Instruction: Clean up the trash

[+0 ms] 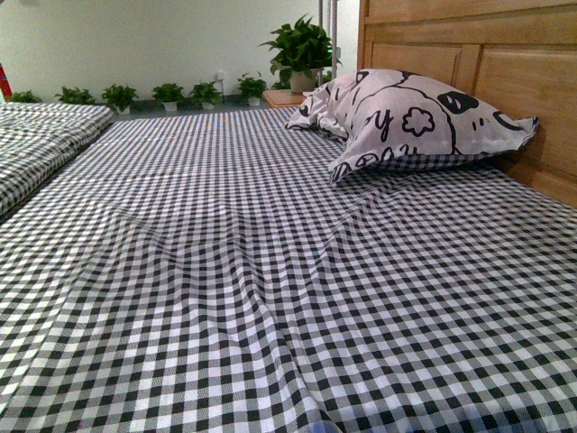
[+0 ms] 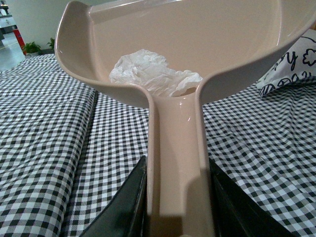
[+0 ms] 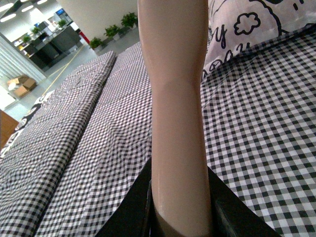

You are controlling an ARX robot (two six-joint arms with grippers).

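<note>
In the left wrist view the pinkish-beige dustpan (image 2: 187, 44) is held up over the bed, its handle clamped between the black fingers (image 2: 123, 202) of my left gripper (image 2: 177, 207). The trash (image 2: 150, 74), a crumpled white paper wad, lies inside the pan near the handle's root. The right wrist view shows my right gripper (image 3: 180, 207) shut on the beige brush handle (image 3: 175, 98), which rises out of the frame; the brush head is out of view. Neither arm nor any trash shows in the front view.
A black-and-white checked sheet (image 1: 252, 289) covers the bed. A large white pillow (image 1: 406, 117) with black cartoon prints leans on the wooden headboard (image 1: 487, 54) at the back right. A second checked mattress (image 1: 36, 135) lies left. Potted plants (image 1: 171, 93) line the far wall.
</note>
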